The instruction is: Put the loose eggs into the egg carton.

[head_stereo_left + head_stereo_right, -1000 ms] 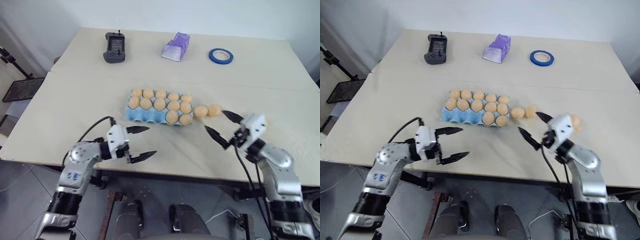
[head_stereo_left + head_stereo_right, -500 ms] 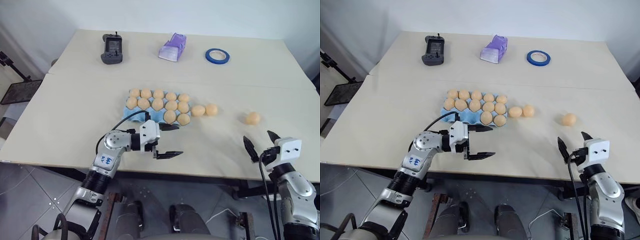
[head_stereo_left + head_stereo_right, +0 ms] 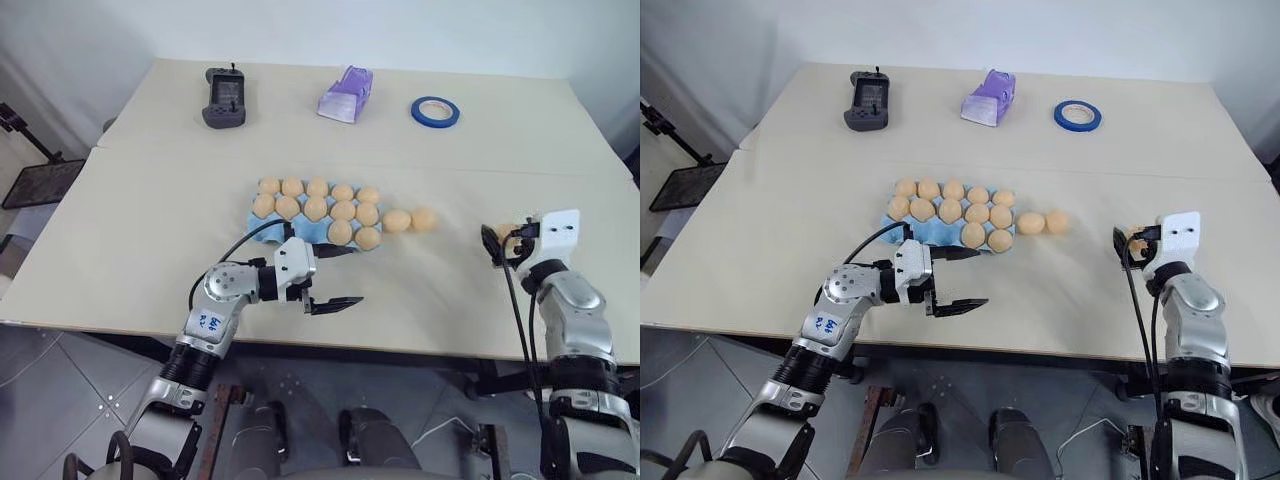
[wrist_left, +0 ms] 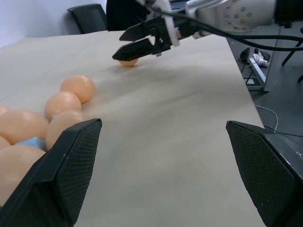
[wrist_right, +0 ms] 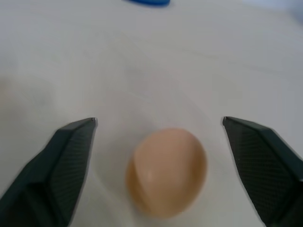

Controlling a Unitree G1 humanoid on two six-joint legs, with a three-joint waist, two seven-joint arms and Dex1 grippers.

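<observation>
Eggs fill most cups of the egg carton [image 3: 262,228] at mid-table; we note two loose eggs [image 3: 410,220] just right of it and a third egg [image 5: 166,170] farther right, lying between the spread fingers of the right gripper [image 5: 165,165]. We find the left gripper [image 3: 335,277] open and empty, near the carton's near edge.

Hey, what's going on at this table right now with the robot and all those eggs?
The robot is packing loose eggs into a blue egg carton, which is mostly full. Its right gripper is open, with one stray egg lying on the table between its fingers, not gripped. Two more eggs lie beside the carton. The left gripper hangs open in front of the carton, holding nothing.
</observation>
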